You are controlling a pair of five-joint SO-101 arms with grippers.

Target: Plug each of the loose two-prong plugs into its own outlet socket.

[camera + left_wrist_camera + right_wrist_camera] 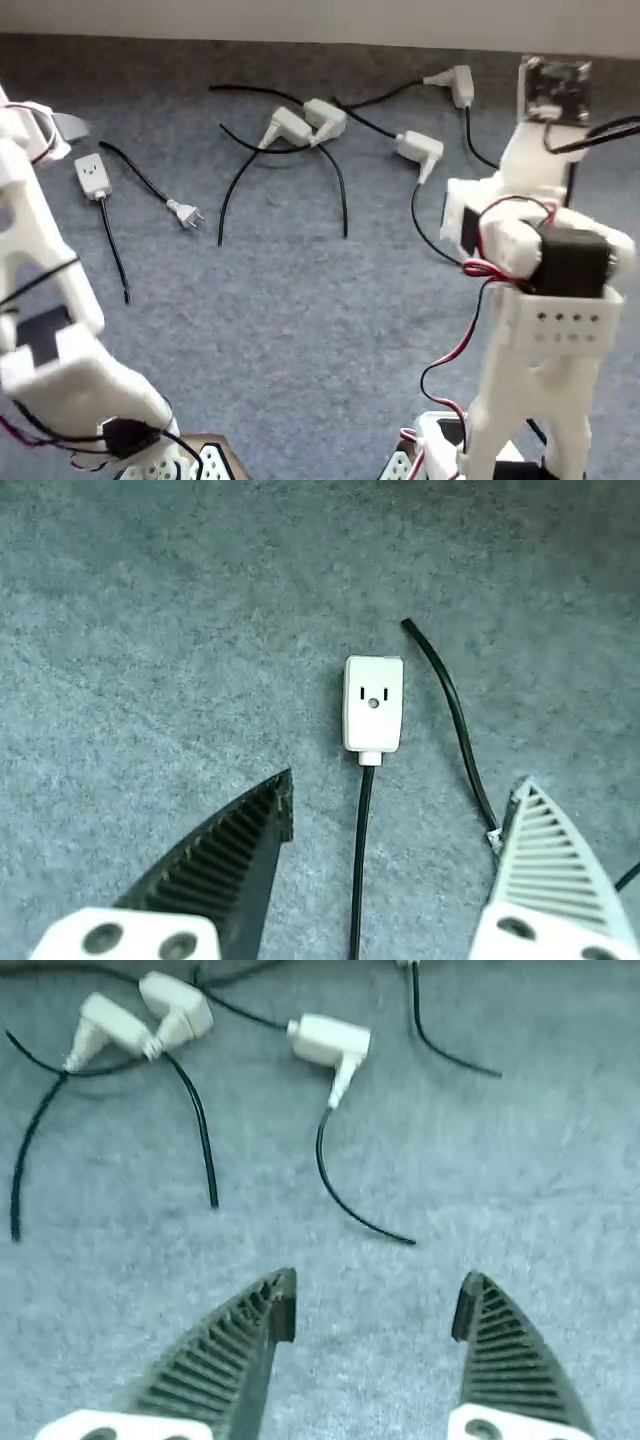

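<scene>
Two white arms rise from the lower corners of the high view over a grey carpet [300,320]: the left arm [50,330] at the left edge, the right arm [540,270] at the right. The left gripper [405,785] hangs with its jaws spread wide and empty, just above a white outlet socket [373,702] that lies face up at the upper left. The right gripper [378,1280] is only part open and empty, below an angled white connector [330,1040]. A pair of white connectors [305,122] lies touching at upper centre. A loose two-prong plug [184,212] lies near the socket, to its lower right and apart from it.
</scene>
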